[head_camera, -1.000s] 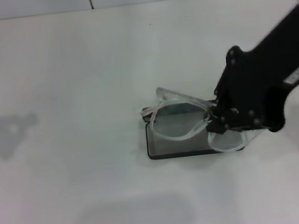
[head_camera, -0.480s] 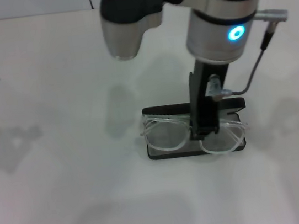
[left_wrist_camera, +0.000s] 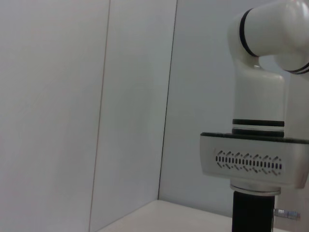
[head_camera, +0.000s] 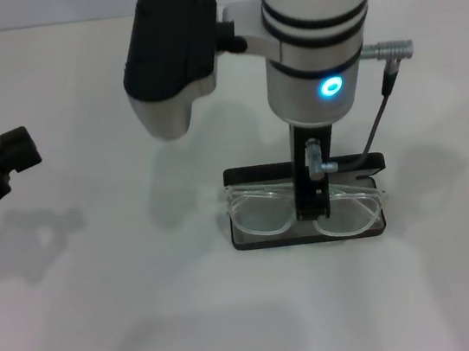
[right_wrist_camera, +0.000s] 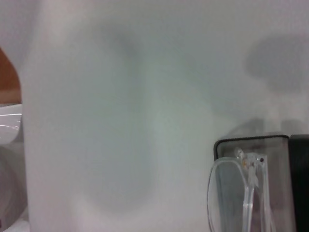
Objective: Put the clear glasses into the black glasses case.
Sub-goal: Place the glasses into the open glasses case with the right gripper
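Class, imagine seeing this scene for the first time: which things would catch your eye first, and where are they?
The right gripper reaches straight down at the table's middle, on the bridge of the clear glasses, which it holds above the open black glasses case. The left gripper waits at the far left edge.

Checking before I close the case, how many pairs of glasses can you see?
1. The clear glasses hang above the open black glasses case at mid-table, with the right gripper at their bridge. The arm hides part of the case, so nothing more can be ruled out there.
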Robot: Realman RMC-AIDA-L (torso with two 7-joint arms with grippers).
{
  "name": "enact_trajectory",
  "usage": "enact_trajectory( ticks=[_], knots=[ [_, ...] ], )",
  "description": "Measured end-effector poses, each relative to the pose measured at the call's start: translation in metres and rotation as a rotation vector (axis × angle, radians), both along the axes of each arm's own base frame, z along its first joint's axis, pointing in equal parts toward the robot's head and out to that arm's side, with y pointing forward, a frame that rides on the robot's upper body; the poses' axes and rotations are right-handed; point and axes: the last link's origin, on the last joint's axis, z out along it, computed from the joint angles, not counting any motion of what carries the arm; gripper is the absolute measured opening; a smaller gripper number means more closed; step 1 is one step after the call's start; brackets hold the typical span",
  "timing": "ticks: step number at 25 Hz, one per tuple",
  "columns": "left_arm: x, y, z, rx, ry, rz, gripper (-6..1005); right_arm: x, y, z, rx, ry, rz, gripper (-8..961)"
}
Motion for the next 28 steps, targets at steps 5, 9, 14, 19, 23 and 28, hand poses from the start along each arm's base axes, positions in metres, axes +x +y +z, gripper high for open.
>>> enact_trajectory(
  ticks=[5,9,14,19,23,28],
  knots=[
    [-0.004,-0.004,-0.002,0.0,0.017,0.004,98,0.004,-0.004,-0.008,0.016,-0.015,-0.003,87],
    [-0.008,-0.008,-0.004,-0.002,0.021,0.015,98,0.007,-0.007,-0.014,0.022,-0.038,0.023,88],
    [-0.009,-0.011,-0.007,-0.002,0.014,0.021,99,0.01,-0.009,-0.019,0.026,-0.066,0.057,89],
    [-0.011,-0.012,-0.012,-0.011,0.007,0.025,100,0.015,-0.01,-0.022,0.026,-0.091,0.091,90],
    [-0.013,-0.012,-0.015,-0.014,0.011,0.019,100,0.017,-0.009,-0.023,0.026,-0.093,0.1,90],
    [-0.015,-0.014,-0.018,-0.021,0.029,0.017,101,0.021,-0.007,-0.025,0.039,-0.107,0.136,91]
  ],
)
